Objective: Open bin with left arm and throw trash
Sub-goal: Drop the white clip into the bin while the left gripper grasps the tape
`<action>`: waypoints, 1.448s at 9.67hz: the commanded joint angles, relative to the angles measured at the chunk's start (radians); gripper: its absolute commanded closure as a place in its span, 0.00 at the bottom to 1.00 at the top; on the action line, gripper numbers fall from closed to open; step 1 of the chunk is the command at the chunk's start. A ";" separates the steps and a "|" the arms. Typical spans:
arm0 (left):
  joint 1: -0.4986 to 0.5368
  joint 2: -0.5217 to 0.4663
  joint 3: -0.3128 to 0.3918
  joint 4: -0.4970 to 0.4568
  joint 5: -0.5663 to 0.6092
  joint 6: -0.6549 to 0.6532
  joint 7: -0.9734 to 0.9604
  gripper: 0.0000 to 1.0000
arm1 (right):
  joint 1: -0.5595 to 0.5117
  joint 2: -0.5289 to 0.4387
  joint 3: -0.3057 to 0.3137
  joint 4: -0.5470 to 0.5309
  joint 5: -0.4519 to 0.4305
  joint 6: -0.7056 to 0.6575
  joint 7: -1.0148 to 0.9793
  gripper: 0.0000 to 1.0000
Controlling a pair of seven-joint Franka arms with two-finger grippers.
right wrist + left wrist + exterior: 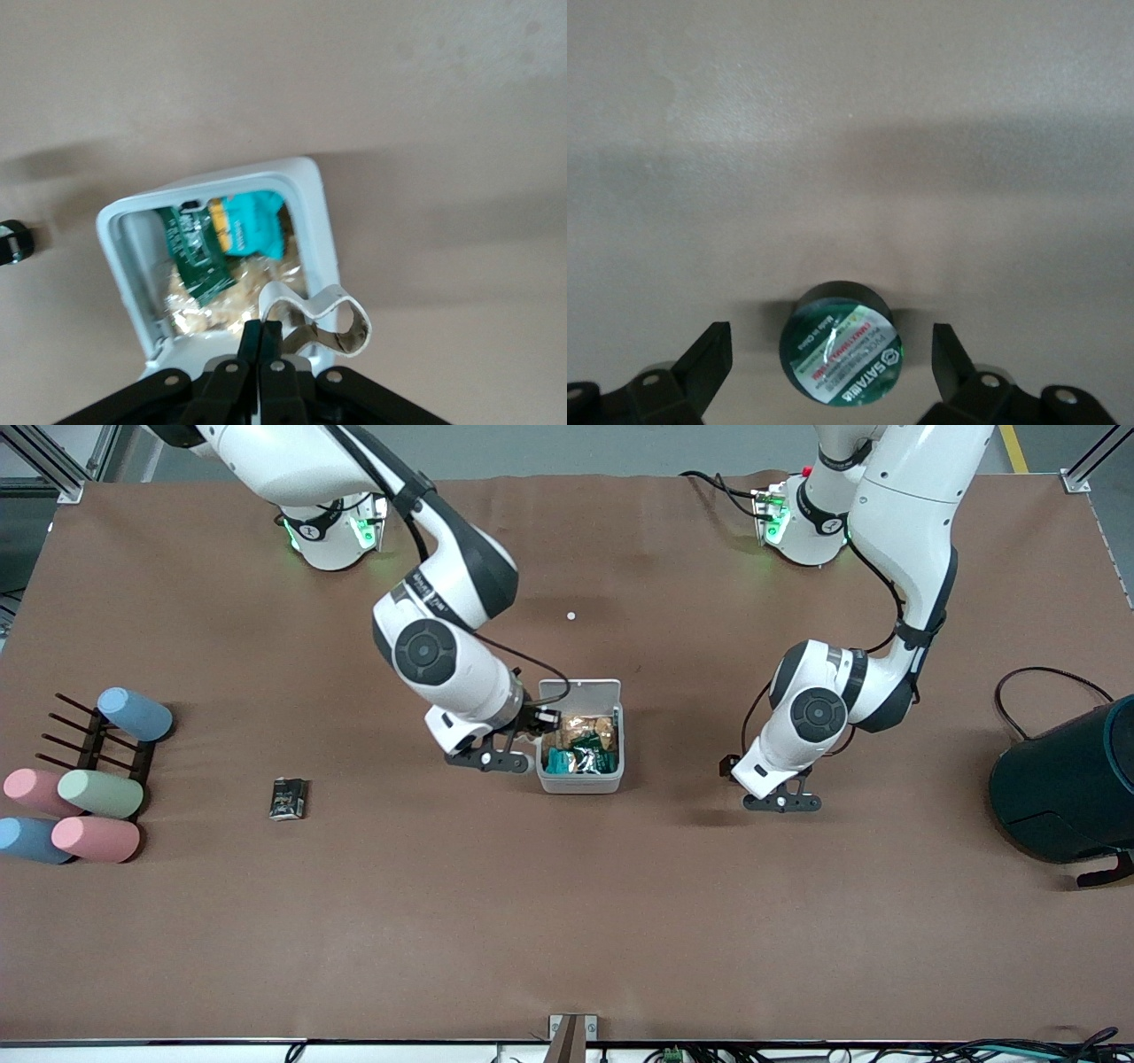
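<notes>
The bin (581, 781) stands mid-table with its lid (580, 688) tipped open; it holds green, teal and tan wrappers (580, 746). My right gripper (537, 724) is over the bin's rim at the right arm's end, shut on a curled beige scrap (330, 320); the bin (314, 217) shows under it in the right wrist view. My left gripper (781, 802) is low over the table toward the left arm's end, open, with a black disc with a green label (843, 356) between its fingers (709, 354), apart from both. A small dark box-shaped pack (289, 798) lies toward the right arm's end.
A big dark teal container (1067, 788) with a cable sits at the left arm's end. Pastel cylinders (97, 793) lie on and by a dark rack (89, 740) at the right arm's end. A small white speck (570, 615) lies between the bases.
</notes>
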 commanded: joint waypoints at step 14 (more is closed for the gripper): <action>-0.050 -0.116 -0.102 0.345 -0.045 -0.454 -0.165 1.00 | -0.075 0.015 -0.016 0.051 -0.289 -0.196 -0.073 0.24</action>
